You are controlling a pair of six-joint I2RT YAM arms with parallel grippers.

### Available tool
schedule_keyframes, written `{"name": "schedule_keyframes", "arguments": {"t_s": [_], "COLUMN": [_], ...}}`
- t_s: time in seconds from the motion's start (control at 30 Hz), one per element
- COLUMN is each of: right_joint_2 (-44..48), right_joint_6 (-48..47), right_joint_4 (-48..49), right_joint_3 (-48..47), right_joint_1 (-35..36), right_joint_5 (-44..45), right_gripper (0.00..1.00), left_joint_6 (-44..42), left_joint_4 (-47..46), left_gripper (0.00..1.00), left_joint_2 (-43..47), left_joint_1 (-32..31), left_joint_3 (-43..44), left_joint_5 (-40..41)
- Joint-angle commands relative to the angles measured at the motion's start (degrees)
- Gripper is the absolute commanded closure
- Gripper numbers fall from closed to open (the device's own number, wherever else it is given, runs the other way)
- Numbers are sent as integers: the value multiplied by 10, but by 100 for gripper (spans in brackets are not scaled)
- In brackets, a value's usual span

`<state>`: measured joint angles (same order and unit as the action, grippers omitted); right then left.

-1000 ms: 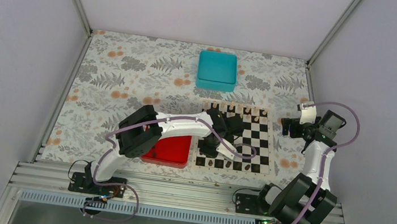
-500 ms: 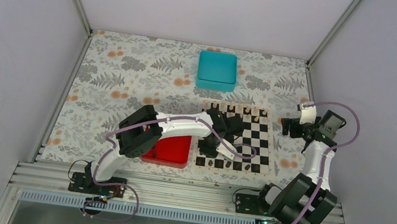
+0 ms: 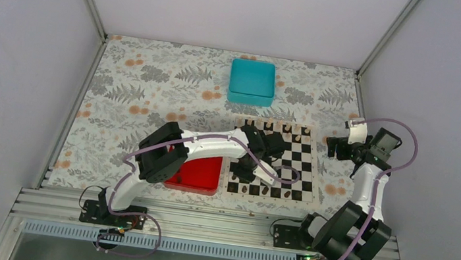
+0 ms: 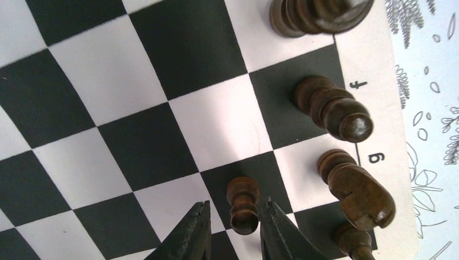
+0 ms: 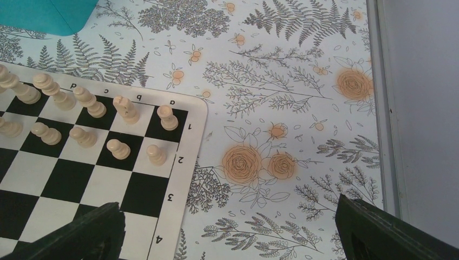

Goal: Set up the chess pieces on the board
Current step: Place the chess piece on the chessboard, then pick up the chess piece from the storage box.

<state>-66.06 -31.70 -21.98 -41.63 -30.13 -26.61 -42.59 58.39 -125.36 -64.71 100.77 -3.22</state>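
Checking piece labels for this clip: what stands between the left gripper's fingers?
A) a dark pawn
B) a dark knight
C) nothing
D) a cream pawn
A: the left wrist view shows a dark pawn standing upright on a black square between the fingers of the left gripper.

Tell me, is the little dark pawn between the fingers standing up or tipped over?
Standing up. The pawn has its base on a dark square, upright like the bishop nearby.

Left end effector (image 4: 234,216) has begun loosening around the dark pawn (image 4: 243,205).
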Motion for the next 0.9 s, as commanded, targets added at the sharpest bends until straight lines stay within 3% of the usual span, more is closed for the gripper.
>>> {"name": "schedule_keyframes", "arguments": {"t_s": [0.0, 0.37, 0.5, 0.87], "right_joint_2": [-2, -1, -1, -1], "right_joint_6": [-6, -8, -9, -7], "right_joint_4": [-2, -4, -5, -8], "right_joint_3": [-11, -10, -10, -13], "right_joint_1": [-6, -6, -6, -6], "right_joint_5": [-20, -24, -23, -21], "right_gripper": [0, 0, 0, 0], "left_joint_6": [-1, -2, 2, 12], "left_joint_4": [15, 30, 44, -26], "left_gripper": [75, 74, 66, 67], "left_joint_2": [0, 52, 102, 236], "left_joint_1": [-1, 11, 46, 165], "left_joint_3": [25, 12, 3, -184], "left_joint_5": [-17, 38, 64, 51]}}
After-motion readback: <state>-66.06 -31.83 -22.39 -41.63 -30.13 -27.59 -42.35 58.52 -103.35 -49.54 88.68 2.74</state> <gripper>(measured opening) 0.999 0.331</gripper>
